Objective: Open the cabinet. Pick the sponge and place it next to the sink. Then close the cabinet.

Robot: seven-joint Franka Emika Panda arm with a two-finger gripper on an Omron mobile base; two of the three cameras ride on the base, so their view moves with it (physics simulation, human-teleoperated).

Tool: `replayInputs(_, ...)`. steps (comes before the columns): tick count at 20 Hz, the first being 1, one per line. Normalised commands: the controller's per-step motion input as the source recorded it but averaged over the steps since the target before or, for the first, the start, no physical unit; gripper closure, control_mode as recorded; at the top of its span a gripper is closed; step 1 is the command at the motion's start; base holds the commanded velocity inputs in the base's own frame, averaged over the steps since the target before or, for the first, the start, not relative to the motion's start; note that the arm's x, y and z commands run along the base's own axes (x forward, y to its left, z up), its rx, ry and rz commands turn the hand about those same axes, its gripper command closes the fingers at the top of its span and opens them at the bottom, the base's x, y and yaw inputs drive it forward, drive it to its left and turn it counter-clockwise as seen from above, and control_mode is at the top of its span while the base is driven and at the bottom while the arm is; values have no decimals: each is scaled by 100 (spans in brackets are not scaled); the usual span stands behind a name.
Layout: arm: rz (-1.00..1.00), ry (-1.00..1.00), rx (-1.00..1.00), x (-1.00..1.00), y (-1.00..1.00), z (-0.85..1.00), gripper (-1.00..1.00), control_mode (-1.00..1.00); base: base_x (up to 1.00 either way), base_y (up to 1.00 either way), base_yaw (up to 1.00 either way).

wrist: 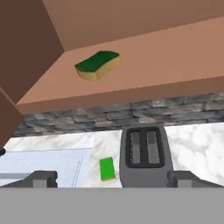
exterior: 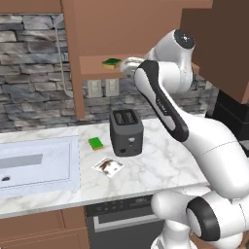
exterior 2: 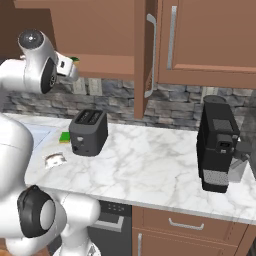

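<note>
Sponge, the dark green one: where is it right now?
The sponge lies on the bottom shelf of the open cabinet, left in the hand view, above the toaster; the open tool is short of it.

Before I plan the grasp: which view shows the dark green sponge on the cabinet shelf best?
The hand view: the dark green sponge with its yellowish-tan layer lies whole and unobstructed on the shelf. The left base view shows it small; the right base view shows just a green sliver.

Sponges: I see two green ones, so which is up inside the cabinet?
The dark green sponge with the tan underside lies on the open cabinet's shelf; the brighter green one lies on the counter beside the toaster.
</note>
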Motion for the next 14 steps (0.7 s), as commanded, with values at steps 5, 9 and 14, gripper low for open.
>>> replayInputs(5, 1, -18, 0, 13, 0, 0, -100, -100, 0, 0, 0)
replayInputs(9, 0, -7, -1, 17, 0, 4, -100, -100, 0, 0, 0)
replayInputs(14, 0, 4, -2, 28, 4, 30, -100, -100, 0, 0, 0)
